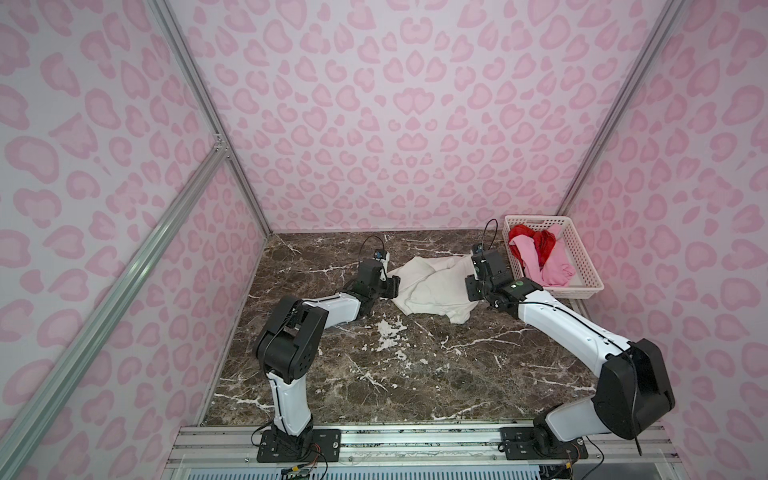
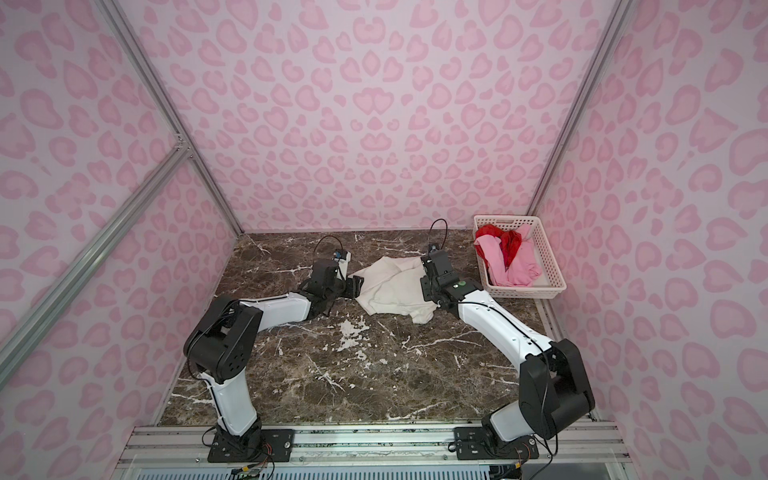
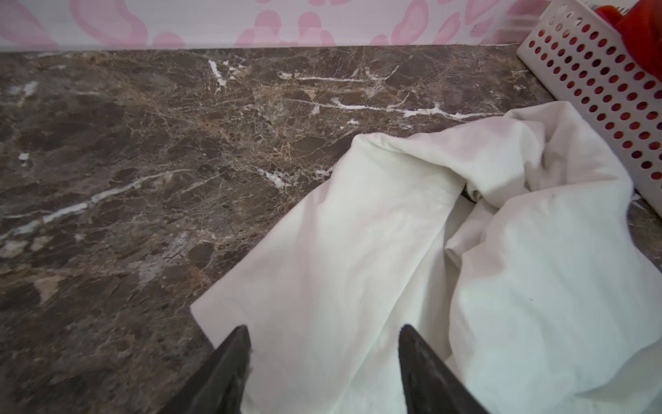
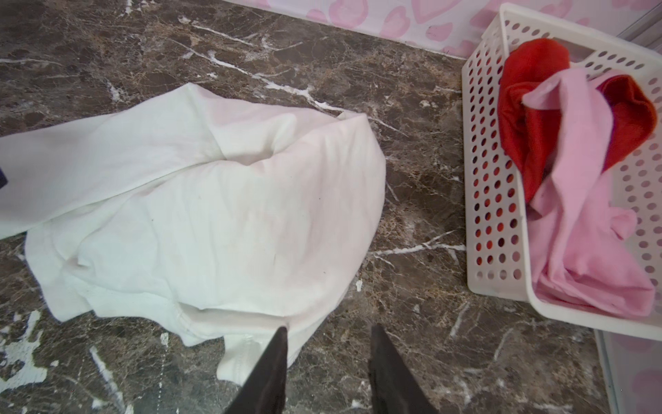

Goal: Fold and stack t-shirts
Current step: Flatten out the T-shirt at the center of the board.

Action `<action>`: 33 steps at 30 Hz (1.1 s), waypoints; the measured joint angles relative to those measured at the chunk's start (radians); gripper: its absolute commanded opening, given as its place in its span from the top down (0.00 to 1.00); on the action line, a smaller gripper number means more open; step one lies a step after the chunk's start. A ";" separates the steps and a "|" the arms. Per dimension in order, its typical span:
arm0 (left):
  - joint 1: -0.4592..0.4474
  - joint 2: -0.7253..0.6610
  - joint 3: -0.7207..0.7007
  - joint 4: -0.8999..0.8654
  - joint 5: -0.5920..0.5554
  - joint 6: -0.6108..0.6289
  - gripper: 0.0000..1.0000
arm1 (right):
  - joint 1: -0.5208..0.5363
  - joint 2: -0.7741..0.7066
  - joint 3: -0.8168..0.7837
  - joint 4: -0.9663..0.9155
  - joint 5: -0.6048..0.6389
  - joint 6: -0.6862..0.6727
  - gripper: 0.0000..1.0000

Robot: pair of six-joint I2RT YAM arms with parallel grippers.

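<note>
we see the dark marble table [image 1: 415,374], near half bare. left arm [image 1: 328,309] and right arm [image 1: 561,320] both reach to the far middle, one on each side of the off-white t-shirt [image 1: 432,286]. that shirt lies crumpled on the table at far centre, loosely bunched and not flat, and it sits at the same spot in both top views [image 2: 390,286].

the white perforated basket [image 1: 586,257] sits in the far right corner near the shirt. the right wrist view shows a strip of marble between them. in the basket the pink t-shirt [image 1: 548,270] is heaped toward the near end. part of it drapes over the red t-shirt [image 1: 542,243], which sits toward the far end, and the two are tangled together.

left gripper [image 3: 324,333]: fingers well apart, low at the shirt's left edge, cloth showing in the gap. nothing is pinched, and we can't tell if the tips touch the cloth.

right gripper [image 4: 330,333]: fingers a moderate gap apart at the shirt's near right edge. one finger overlaps the hem, the other is over bare marble, and marble shows between them. nothing is held.
</note>
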 measured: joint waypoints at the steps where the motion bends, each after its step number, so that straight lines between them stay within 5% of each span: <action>1: 0.000 0.015 0.012 -0.019 -0.002 -0.006 0.39 | -0.004 -0.005 -0.003 0.001 0.004 -0.002 0.61; 10: -0.001 0.099 0.122 -0.229 -0.041 -0.024 0.50 | -0.011 0.013 -0.014 0.008 0.008 -0.004 0.61; 13: -0.001 0.113 0.138 -0.257 -0.055 -0.023 0.61 | -0.011 0.015 -0.014 0.013 0.006 -0.004 0.61; 18: 0.000 0.146 0.185 -0.277 -0.050 -0.021 0.95 | -0.011 0.013 -0.014 0.016 0.008 -0.003 0.61; 33: -0.002 -0.092 0.307 -0.452 -0.113 0.029 0.95 | 0.109 0.079 -0.040 0.046 -0.155 0.005 0.62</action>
